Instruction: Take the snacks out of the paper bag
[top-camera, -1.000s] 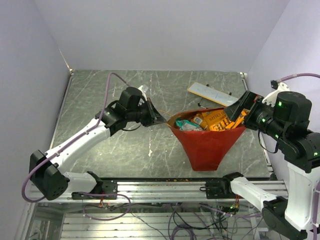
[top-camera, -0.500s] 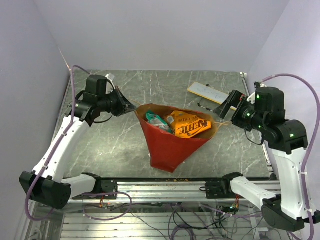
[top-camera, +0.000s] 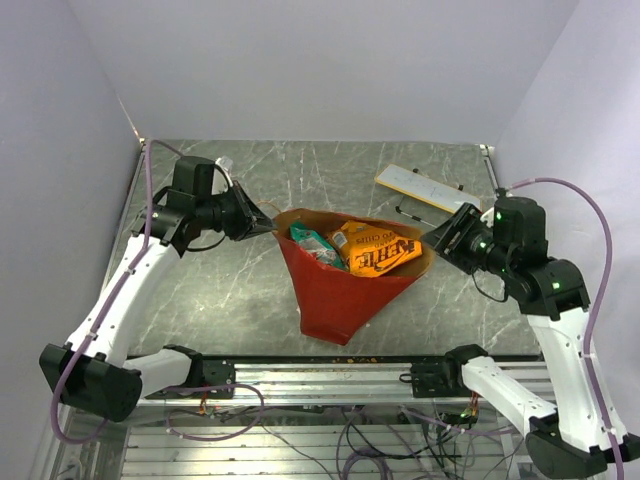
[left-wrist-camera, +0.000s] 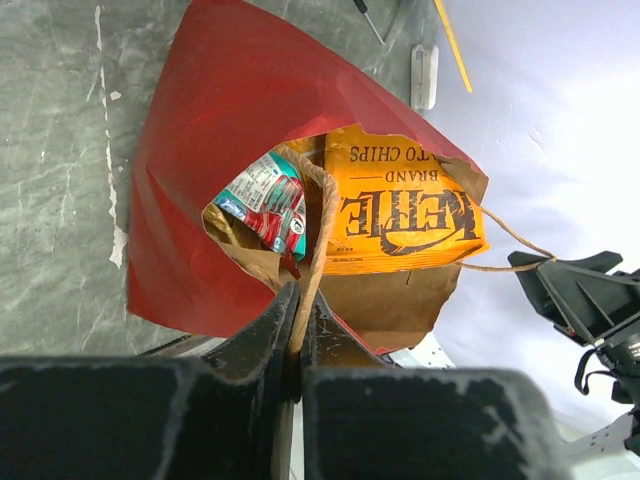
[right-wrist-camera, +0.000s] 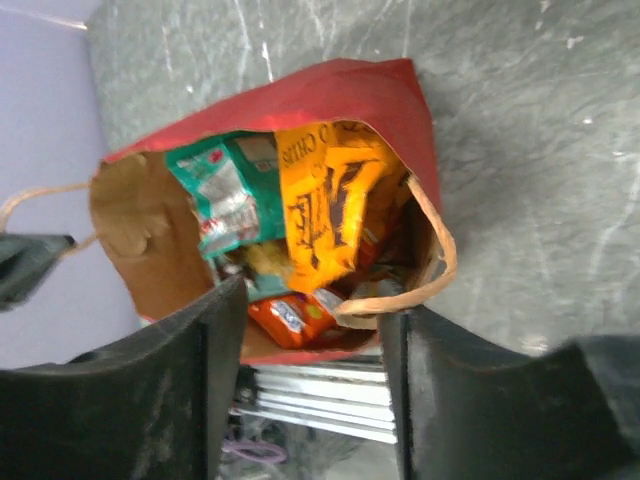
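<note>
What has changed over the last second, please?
The left gripper, shut on a handle of the paper bag, dragged it leftward. The right gripper, then at the bag's right rim, followed, open. The snacks stay inside; the card is unmoved.

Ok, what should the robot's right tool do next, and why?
The right tool should probably close on the thin tan loop handle between its fingers: the left tool pinches the other handle, and the snacks sit inside the big red paper bag.

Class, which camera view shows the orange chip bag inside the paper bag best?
Left wrist: the orange chip bag sits face-on in the paper bag, lettering legible. The top external shows it small; the right wrist shows it blurred and creased.
</note>
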